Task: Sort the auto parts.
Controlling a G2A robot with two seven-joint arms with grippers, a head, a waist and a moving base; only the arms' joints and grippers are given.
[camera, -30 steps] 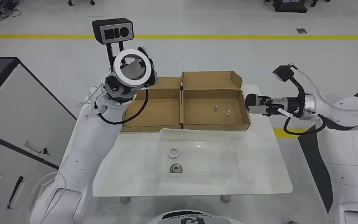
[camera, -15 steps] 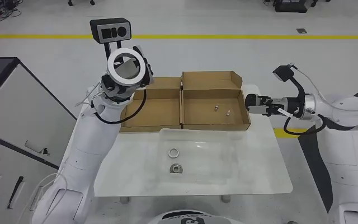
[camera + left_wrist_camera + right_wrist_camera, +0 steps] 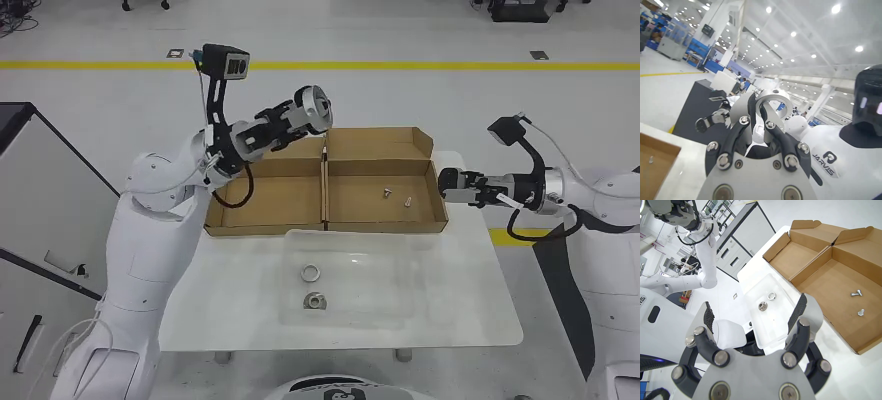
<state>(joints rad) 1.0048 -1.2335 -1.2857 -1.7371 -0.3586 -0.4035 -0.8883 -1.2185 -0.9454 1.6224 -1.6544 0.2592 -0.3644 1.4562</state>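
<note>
So the white surface (image 3: 470,300) carries two open brown cardboard boxes side by side. The left box (image 3: 280,195) looks bare inside, and the right box (image 3: 355,205) has three small silver bolts (image 3: 387,189) on its floor. In front of them sits a clear plastic tray (image 3: 380,270).

The left gripper (image 3: 758,109) is clenched on a silver machined metal ring (image 3: 786,106), with one finger through the bore and the other pad on the outside, pinching the wall. It holds the ring up in the air near the back edge of the boxes, about where they meet. The right gripper (image 3: 754,306) is spread wide with nothing in it, parked just beside the right box's outer wall.

In the tray are a second silver ring (image 3: 311,271) and a small flanged metal hub (image 3: 316,300).

Handling-wise, I'd say these parts are rigid, dense for their size and slick. They won't crush, but a one-wall pinch could let the ring swivel. For the tray ring I'd use the same wall grip, and for the hub I'd grab across the flange. I'd let go low, since metal probably bounces on cardboard.
</note>
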